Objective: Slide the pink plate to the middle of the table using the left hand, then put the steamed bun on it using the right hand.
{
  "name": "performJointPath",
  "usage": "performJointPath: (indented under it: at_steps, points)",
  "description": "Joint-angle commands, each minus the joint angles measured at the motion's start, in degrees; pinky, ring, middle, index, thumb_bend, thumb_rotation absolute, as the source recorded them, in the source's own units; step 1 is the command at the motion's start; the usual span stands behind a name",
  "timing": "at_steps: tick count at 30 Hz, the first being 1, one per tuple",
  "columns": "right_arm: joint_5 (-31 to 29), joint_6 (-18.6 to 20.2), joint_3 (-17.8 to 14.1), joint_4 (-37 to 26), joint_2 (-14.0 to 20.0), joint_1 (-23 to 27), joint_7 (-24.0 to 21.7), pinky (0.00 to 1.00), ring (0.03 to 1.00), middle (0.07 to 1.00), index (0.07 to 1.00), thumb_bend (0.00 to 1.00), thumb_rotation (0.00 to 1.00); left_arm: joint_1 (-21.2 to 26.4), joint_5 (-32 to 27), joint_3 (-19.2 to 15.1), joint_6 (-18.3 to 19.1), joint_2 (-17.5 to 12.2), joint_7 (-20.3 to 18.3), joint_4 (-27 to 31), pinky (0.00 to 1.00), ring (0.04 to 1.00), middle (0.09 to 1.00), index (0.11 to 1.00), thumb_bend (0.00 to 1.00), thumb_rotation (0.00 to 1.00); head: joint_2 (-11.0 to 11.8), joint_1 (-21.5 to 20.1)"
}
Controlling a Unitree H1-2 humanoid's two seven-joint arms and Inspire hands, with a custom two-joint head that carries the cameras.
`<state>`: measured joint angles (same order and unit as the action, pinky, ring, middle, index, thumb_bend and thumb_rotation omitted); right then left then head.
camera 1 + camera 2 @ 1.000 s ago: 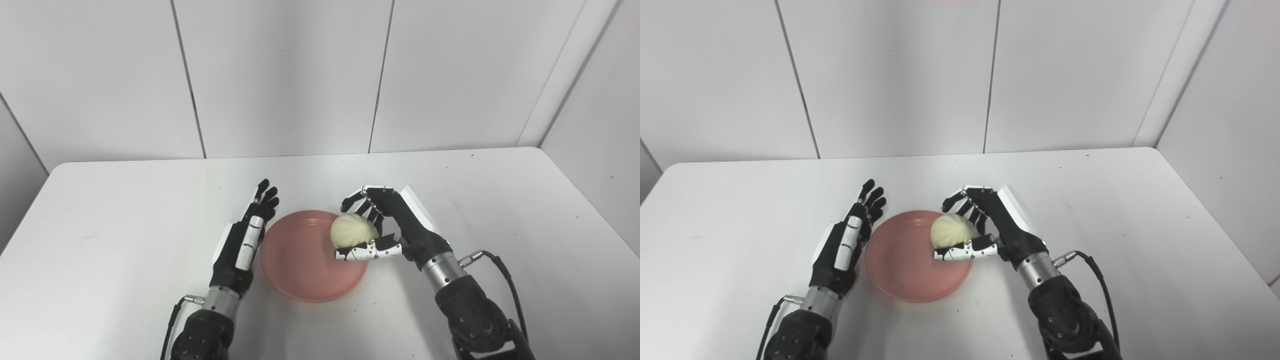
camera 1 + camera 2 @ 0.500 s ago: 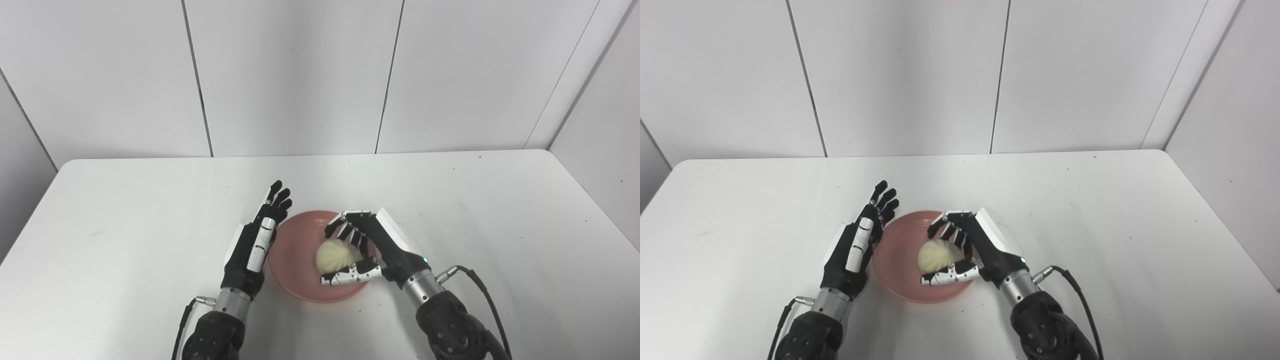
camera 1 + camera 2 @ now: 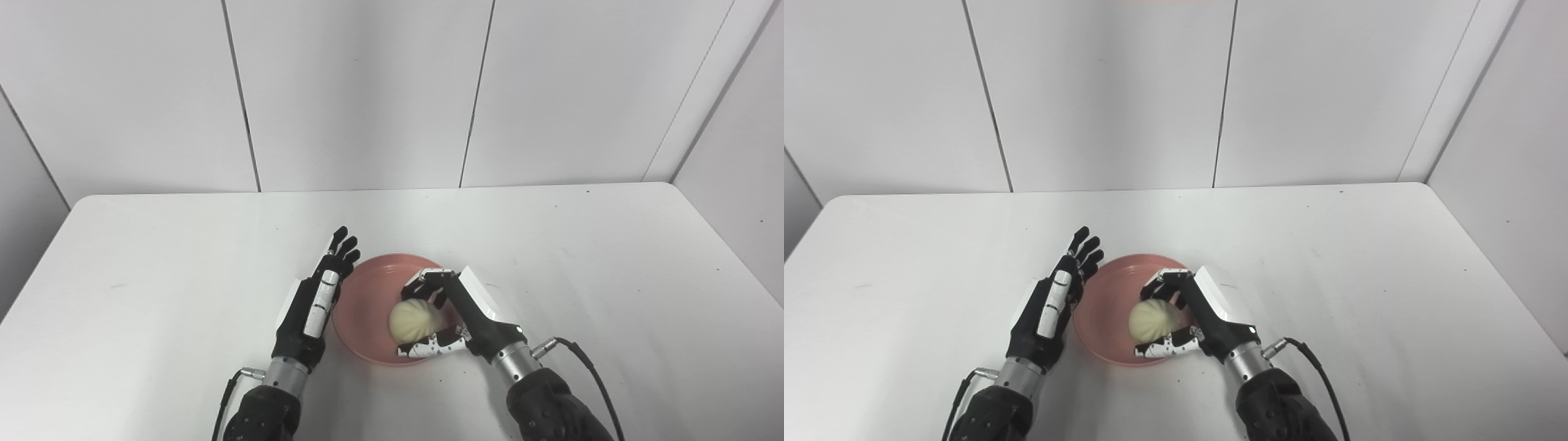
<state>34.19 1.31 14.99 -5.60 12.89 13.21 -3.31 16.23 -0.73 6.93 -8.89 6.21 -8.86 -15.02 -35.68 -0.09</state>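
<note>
The pink plate [image 3: 367, 294] lies near the middle of the white table. A pale steamed bun [image 3: 414, 321] is over the plate's right part, low inside it, and my right hand [image 3: 456, 312] is shut on the bun, with fingers behind it and thumb in front. Whether the bun rests on the plate I cannot tell. My left hand [image 3: 315, 300] stands open on its edge against the plate's left rim, fingers straight and pointing away. The right eye view shows the same: bun [image 3: 1151, 320], plate [image 3: 1108, 294], left hand [image 3: 1053, 303], right hand [image 3: 1200, 315].
The white table [image 3: 153, 245] ends at a panelled wall behind and a wall on the right. A cable [image 3: 582, 361] trails from my right wrist.
My right hand carried the bun left and down, from the plate's right rim to low inside the plate. The camera shifted a little early on. The left hand stays beside the plate.
</note>
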Motion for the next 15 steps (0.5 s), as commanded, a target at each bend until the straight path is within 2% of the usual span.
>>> performJointPath:
  at_steps: [1, 2, 3, 5, 8, 11, 15]
  points:
    - [0.3, -3.8, 0.4, -2.7, 0.9, 1.7, 0.1, 0.6, 0.7, 0.738, 0.496, 0.5, 0.12, -1.3, -0.2, 0.4, 0.4, -0.4, -0.5, -0.1, 0.99, 0.953, 0.967, 0.963, 0.63, 1.0, 0.1, -0.1]
    - [0.2, -4.1, 0.5, -2.8, 1.2, 1.7, -0.1, 0.67, 0.765, 0.797, 0.692, 0.49, 0.12, -1.4, -0.2, 0.5, 0.5, -0.5, -0.5, 0.1, 0.99, 0.952, 0.966, 0.962, 0.64, 1.0, 0.1, -0.1]
    - [-0.3, -4.4, 0.5, -3.0, 1.5, 1.8, -0.7, 0.71, 0.823, 0.854, 0.812, 0.48, 0.18, -1.4, -0.1, 0.5, 0.6, -0.6, -0.5, 0.3, 0.98, 0.949, 0.963, 0.959, 0.63, 1.0, 0.1, -0.2]
    - [-1.2, -4.9, 0.6, -3.3, 2.0, 1.8, -1.6, 0.73, 0.849, 0.88, 0.856, 0.47, 0.22, -1.5, -0.2, 0.5, 0.9, -0.6, -0.5, 0.5, 0.98, 0.948, 0.961, 0.957, 0.63, 1.0, 0.2, -0.2]
    - [-1.7, -5.7, 0.8, -3.5, 2.6, 1.9, -2.5, 0.82, 0.919, 0.94, 0.91, 0.47, 0.38, -1.4, -1.6, 0.3, 1.3, -0.4, -1.1, 0.6, 1.0, 0.965, 0.974, 0.967, 0.63, 1.0, 0.5, -0.2]
    - [-1.7, -5.6, 1.0, -3.9, 2.8, 1.7, -3.1, 0.89, 0.956, 0.97, 0.928, 0.49, 0.48, -1.6, -2.6, 0.0, 1.7, -0.2, -1.5, 0.8, 1.0, 0.972, 0.981, 0.972, 0.62, 1.0, 0.9, -0.2]
    - [-1.1, -5.5, 1.0, -4.3, 3.0, 1.4, -3.5, 0.97, 0.986, 0.989, 0.94, 0.51, 0.53, -1.9, -2.8, 0.3, 1.9, -0.3, -1.4, 1.3, 1.0, 0.977, 0.985, 0.976, 0.6, 1.0, 1.3, -0.2]
